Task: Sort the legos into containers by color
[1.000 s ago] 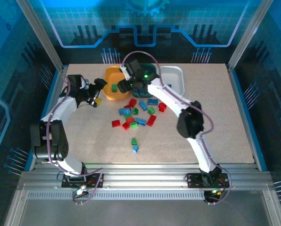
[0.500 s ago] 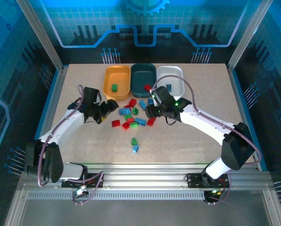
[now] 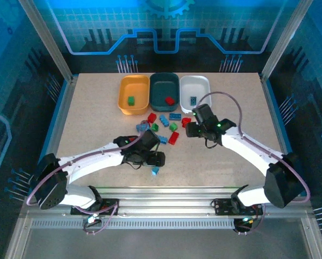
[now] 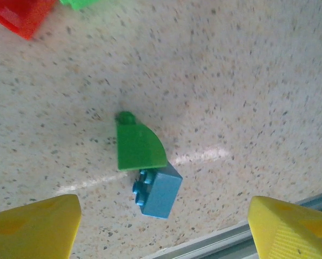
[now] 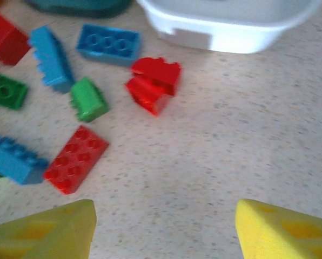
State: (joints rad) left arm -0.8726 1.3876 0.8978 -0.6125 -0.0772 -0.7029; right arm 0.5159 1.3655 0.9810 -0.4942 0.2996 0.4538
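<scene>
A: Where is the left gripper [image 3: 156, 159]?

B: Over the green brick [image 4: 139, 141] and the blue brick [image 4: 159, 190], which touch each other close to the tabletop's [image 3: 96, 124] near edge. Its jaws are spread, with nothing in them.

A: Which one should it take?

B: Probably the green. A green one already lies in the orange tub [image 3: 123, 94] at the far edge. The arm should centre on it so the fingers [image 4: 37, 224] close on green alone. Otherwise the blue gets dragged or knocked.

A: And the right gripper [image 3: 191, 129]?

B: Also spread and empty, near a red brick [image 5: 153, 83] beside the white tub [image 5: 231, 32].

A: Anything unclear?

B: From above, the left gripper covers the green brick. The wrist view cuts off both fingers at its lower edge. Whether the two bricks are clipped together cannot be told.
</scene>
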